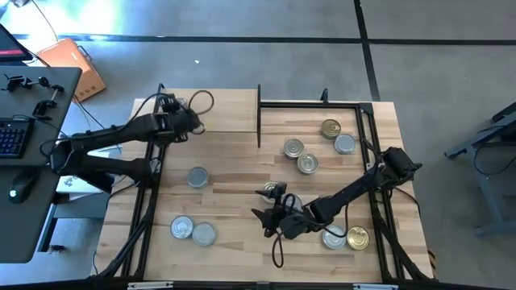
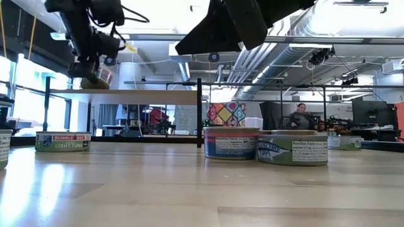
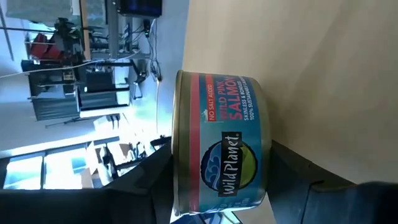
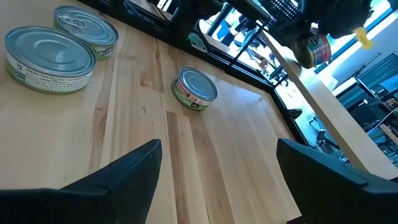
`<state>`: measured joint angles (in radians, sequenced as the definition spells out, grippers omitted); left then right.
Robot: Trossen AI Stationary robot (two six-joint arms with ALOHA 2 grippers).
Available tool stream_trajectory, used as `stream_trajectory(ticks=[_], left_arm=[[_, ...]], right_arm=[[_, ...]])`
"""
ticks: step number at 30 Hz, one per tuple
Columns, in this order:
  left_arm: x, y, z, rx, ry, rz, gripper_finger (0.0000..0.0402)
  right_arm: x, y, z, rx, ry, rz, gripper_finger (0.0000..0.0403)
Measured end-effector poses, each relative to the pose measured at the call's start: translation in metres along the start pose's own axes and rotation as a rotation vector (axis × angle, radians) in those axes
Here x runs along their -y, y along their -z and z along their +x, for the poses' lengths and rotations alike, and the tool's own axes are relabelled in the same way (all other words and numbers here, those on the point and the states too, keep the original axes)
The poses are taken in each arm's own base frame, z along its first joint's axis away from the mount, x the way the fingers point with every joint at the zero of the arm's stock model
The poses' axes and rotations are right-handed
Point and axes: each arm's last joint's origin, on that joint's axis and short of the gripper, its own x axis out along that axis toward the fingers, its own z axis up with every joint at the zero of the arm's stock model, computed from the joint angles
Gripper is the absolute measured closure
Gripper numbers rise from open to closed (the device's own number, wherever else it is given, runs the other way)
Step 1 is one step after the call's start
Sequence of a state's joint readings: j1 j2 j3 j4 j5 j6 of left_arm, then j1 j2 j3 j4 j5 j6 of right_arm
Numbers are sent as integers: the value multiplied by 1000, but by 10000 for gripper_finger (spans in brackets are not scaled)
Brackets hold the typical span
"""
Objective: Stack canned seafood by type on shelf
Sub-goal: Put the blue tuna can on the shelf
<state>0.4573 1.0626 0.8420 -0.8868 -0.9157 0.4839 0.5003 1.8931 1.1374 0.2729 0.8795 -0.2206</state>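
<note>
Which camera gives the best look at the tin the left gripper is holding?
The left wrist view: the salmon tin fills it, label readable, between the fingers. The low view shows it small above the shelf; the right wrist view shows it far off; the high view hides it.

The salmon tin (image 3: 221, 146) clamped in the left gripper (image 3: 217, 186) wears a teal-blue label with a red band, white lettering and a green-and-blue oval emblem; its rim is dull gold. That gripper's fingers (image 3: 140, 186) are black. Just under it the shelf (image 2: 126, 96) is pale wood on black uprights.

Ahead of the right gripper (image 4: 217, 180), whose fingers (image 4: 124, 180) are black too, a tuna tin (image 4: 194, 89) shows a green and red label under a silver lid. Nearer in, two tins (image 4: 50, 59) have silver tops and green-white labels. The table (image 4: 230, 143) is light wood with darker grain streaks.
</note>
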Motion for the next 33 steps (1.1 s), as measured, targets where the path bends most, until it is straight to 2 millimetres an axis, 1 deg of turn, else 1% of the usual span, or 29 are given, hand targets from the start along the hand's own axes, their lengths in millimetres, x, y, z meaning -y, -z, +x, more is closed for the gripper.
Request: stream_trajectory(ticks=[2,4,7,9,13,21,25,29,31,33], left_arm=[[-4,0,4,4,9,2,217],[-6,0,8,4,25,11,195],[-4,2,14,18,119,46,173],[-6,4,16,33,158,30,169],[-8,6,19,19,163,14,170],[-11,12,14,21,172,31,163],[-28,16,1,64,184,-50,161],[-47,18,-10,158,234,-181,161],[-55,18,-11,196,281,-248,162],[-60,19,-7,200,301,-304,170]], right_arm=[[0,0,0,0,0,5,91],[0,0,0,0,0,11,91],[0,0,0,0,0,14,91],[0,0,0,0,-2,16,91],[0,0,0,1,-5,18,91],[1,1,2,-2,-3,20,91],[3,1,4,-3,-10,26,91],[4,1,5,-1,-9,30,91],[4,0,5,5,-7,37,91],[4,-1,5,11,-7,41,91]])
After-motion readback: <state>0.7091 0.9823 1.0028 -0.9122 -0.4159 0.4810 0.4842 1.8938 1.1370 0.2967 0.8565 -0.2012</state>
